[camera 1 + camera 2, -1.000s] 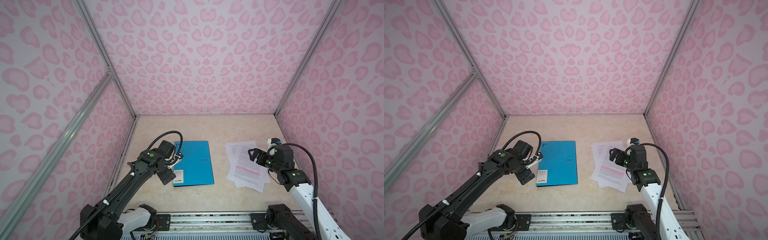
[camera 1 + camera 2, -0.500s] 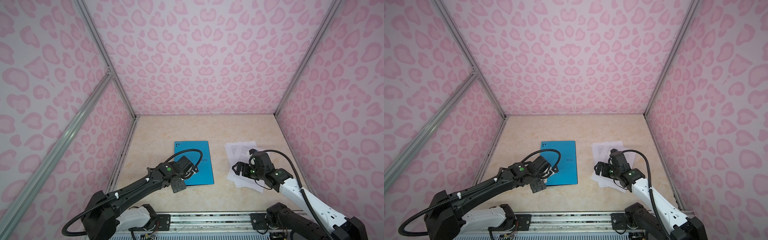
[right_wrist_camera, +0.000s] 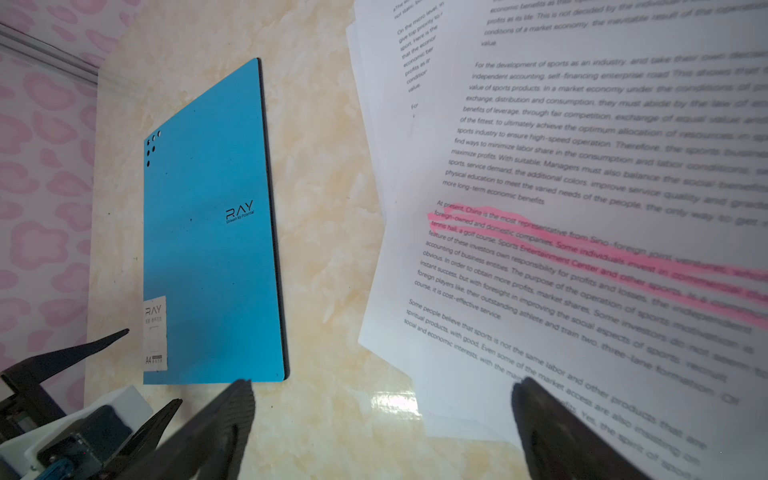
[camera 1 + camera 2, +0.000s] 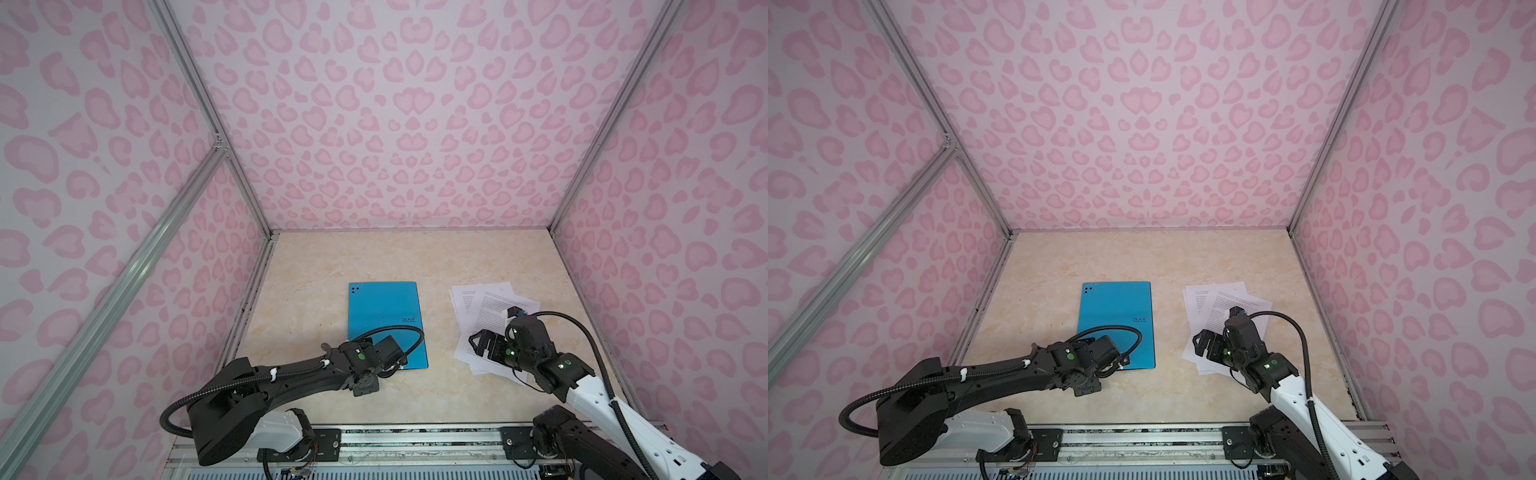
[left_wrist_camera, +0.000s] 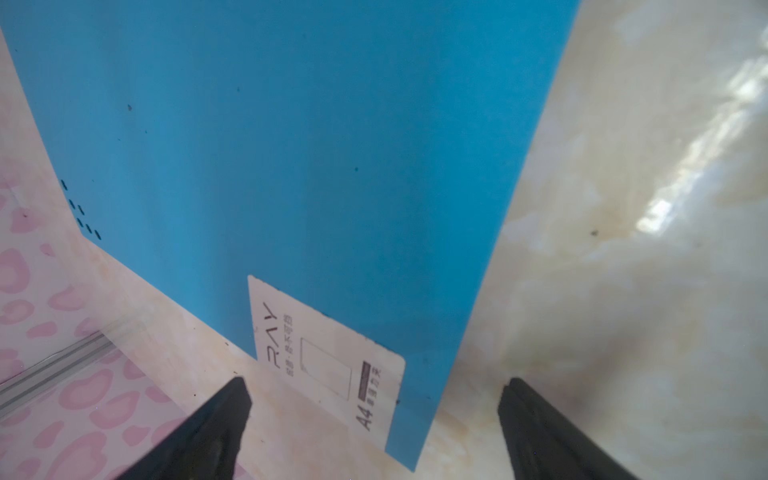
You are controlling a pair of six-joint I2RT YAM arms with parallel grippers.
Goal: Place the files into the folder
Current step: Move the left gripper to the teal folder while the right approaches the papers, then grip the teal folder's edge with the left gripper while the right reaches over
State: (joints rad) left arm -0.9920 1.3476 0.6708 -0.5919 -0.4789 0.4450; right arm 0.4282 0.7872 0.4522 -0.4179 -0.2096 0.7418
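Left wrist view, and the left pincer [image 5: 374, 399] is right down low over the folder [image 5: 291, 145], its two black fingers [image 5: 224, 419] spread wide apart. They straddle the folder's near corner, where the white label [image 5: 328, 357] reads "RAY" and "A4". One tip hangs over bare bench [image 5: 623, 291] past the blue edge, the other over bench on the label side. Nothing is gripped; whether either tip touches down, I cannot tell.

Both top views have the folder lying flat and closed, blue cover up, about mid-bench, with the left arm reaching in across its near end.

Over on the right, the files [image 4: 486, 307] sit fanned in a loose, skewed stack, white sheets of black print. A strip of bare bench lies between them and the folder, so the two are apart.

The right pincer [image 4: 480, 345] hovers at the near left edge of that stack, fingers wide apart and empty. From the right wrist view, one tip is over bare bench and the other over the lowest lines of the top sheet. Pink highlighter [image 3: 582, 257] streaks several lines mid-page, and the folder's logo [image 3: 240, 211] shows clearly across the gap.
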